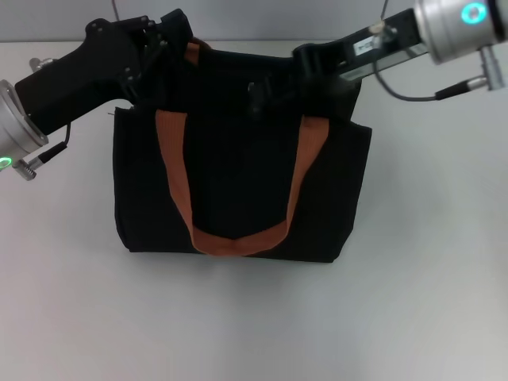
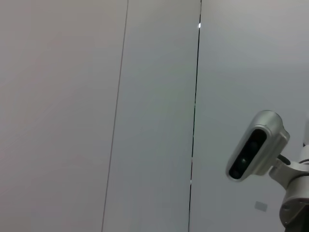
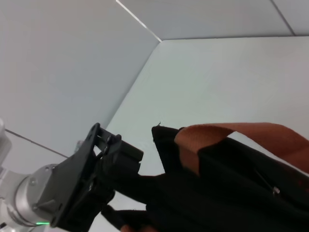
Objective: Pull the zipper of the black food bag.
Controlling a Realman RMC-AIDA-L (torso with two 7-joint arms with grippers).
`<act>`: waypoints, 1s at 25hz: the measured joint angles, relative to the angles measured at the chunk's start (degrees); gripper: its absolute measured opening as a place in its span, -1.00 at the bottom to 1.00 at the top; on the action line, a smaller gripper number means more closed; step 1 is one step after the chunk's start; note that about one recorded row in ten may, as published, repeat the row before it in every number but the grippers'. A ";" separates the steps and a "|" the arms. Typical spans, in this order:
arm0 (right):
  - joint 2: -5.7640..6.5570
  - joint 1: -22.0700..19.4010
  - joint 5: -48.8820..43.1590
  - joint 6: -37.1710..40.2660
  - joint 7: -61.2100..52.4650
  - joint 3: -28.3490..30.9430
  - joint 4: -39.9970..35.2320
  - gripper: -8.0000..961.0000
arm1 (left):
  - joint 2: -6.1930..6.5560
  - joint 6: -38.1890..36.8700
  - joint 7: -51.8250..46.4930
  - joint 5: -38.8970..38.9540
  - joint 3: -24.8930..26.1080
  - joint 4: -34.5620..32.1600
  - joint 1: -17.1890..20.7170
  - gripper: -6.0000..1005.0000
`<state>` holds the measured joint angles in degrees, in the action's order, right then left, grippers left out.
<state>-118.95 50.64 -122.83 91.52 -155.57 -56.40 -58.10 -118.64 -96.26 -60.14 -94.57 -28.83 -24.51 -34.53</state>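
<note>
The black food bag [image 1: 238,182] stands in the middle of the white table, with its orange-brown handles [image 1: 171,159] hanging down its front. My left gripper [image 1: 176,36] is at the bag's far left top corner. In the right wrist view this left gripper [image 3: 137,193] is shut on the bag's [image 3: 217,193] end, beside a handle [image 3: 217,133]. My right gripper [image 1: 262,94] is down on the bag's top edge, right of the middle, black against black fabric. A small silver glint [image 3: 275,190] on the bag's top looks like the zipper pull. The zipper is hidden in the head view.
The white table [image 1: 429,302] spreads around the bag. The left wrist view shows only a grey wall [image 2: 96,116] and the right arm's wrist camera [image 2: 256,150]. A wall seam [image 3: 140,21] runs behind the table.
</note>
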 joint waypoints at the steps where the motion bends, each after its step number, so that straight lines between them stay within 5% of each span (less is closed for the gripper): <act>1: -0.02 0.19 0.00 -0.98 0.00 -1.03 0.15 -0.46 | 0.00 0.00 0.00 0.00 0.00 0.00 0.00 -0.86; 16: -0.38 0.19 0.46 -5.25 -0.80 -4.95 0.83 -0.49 | -0.09 -0.66 0.72 0.65 -0.43 0.79 -0.15 -0.86; 21: -0.70 0.14 1.76 -9.71 -0.81 -10.27 1.68 -0.49 | -0.08 -1.55 0.73 0.65 -0.44 0.79 -0.04 -0.86; 25: -0.70 -0.12 2.01 -11.63 -2.52 -13.37 0.61 -0.71 | -0.02 -2.35 0.73 0.65 -0.43 0.79 0.15 -0.86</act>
<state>-119.66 50.52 -120.82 79.89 -158.09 -69.77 -57.49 -118.67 -98.61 -59.41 -93.92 -29.27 -23.73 -34.38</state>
